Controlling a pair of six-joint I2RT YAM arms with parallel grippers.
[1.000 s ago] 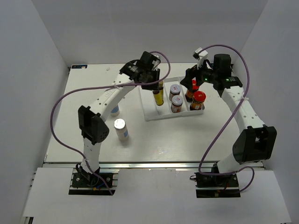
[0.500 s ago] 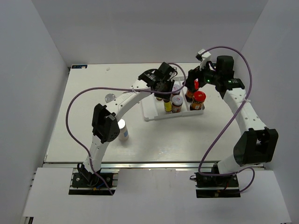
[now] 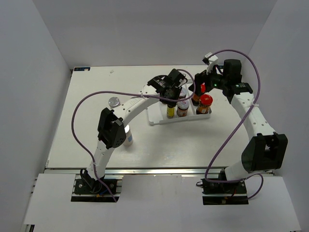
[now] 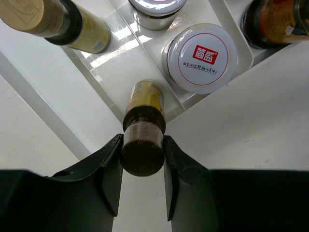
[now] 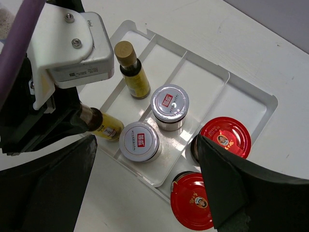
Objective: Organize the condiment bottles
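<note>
Five bottles stand in the white tray (image 3: 155,116) | step: seating the second slim amber bottle (image 4: 145,104), pinched at the neck by the left gripper (image 4: 142,154), tilted at the near end of the left compartment | right gripper (image 5: 146,145) spread wide, empty, above the red-capped bottles (image 5: 227,137) | next, likely: straighten, lower, release; then fetch the white bottle (image 3: 128,138) on the table.

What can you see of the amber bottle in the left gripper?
The amber bottle is slim and glass-looking, with a yellow label and brown cap, clamped at the cap between the left gripper fingers. Its base is in the near corner of the left compartment of the white tray, beside a silver-lidded jar across the divider. It looks tilted; whether it rests on the floor is unclear.
</note>
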